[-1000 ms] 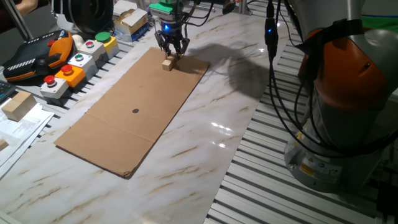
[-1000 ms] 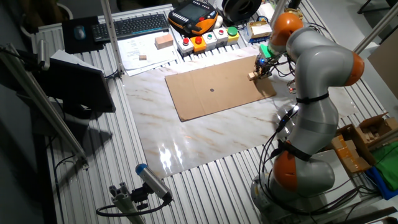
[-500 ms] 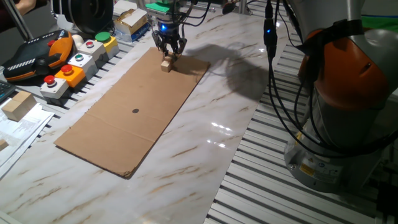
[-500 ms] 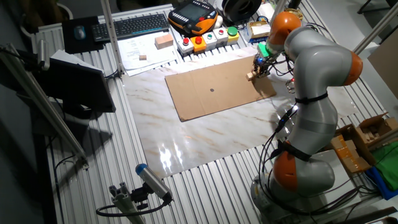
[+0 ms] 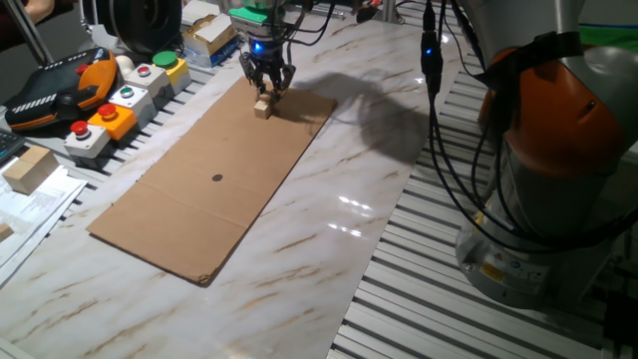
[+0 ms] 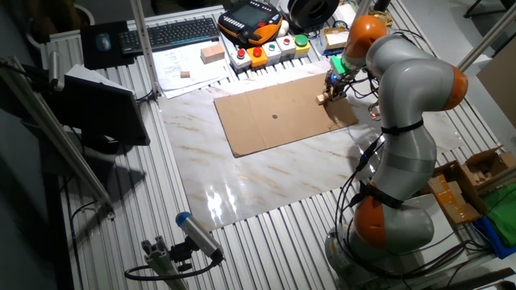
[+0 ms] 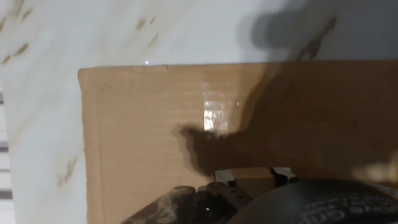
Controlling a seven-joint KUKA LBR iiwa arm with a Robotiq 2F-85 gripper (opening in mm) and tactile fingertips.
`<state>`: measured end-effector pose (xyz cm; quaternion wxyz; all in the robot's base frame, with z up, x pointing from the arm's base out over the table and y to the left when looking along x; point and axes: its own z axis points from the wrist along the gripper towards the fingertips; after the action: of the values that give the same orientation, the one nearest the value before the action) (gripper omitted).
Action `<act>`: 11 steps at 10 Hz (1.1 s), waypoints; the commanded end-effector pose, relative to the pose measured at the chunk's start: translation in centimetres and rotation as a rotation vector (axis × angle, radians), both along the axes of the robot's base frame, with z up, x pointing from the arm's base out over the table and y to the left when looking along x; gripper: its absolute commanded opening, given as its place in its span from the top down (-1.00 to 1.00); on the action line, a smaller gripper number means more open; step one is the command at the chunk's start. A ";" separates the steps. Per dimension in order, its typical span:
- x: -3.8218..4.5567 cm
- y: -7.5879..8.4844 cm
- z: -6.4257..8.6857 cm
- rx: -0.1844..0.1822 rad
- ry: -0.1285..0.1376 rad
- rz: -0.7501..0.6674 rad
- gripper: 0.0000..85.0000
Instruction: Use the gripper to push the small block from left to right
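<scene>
The small block [image 5: 263,106] is a tan wooden cube lying near the far end of the cardboard sheet [image 5: 209,179]. It also shows in the other fixed view [image 6: 322,99]. My gripper [image 5: 268,90] stands right over it under its glowing blue wrist light, fingers pointing down. It shows in the other fixed view too [image 6: 331,87]. In the hand view the block [image 7: 252,177] lies between my two fingertips [image 7: 224,177], which stand apart on either side of it. They press on it.
A row of button boxes [image 5: 120,100] and an orange-black pendant [image 5: 60,85] line the left edge. A wooden block [image 5: 28,166] rests on papers at far left. The arm's base [image 5: 558,170] and cables stand at right. Marble table [image 5: 339,219] surrounds the cardboard.
My gripper has moved a little left toward the cardboard's far left edge, and the small block has shifted with it.
</scene>
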<state>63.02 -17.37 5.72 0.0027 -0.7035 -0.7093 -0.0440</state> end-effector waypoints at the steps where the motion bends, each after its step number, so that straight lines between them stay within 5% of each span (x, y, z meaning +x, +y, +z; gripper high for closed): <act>1: 0.03 0.3 0.2 0.003 0.004 -0.001 0.98; 11: 0.12 4.1 -0.3 0.002 0.013 -0.047 0.98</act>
<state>63.13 -13.14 5.39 0.0075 -0.7207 -0.6921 -0.0403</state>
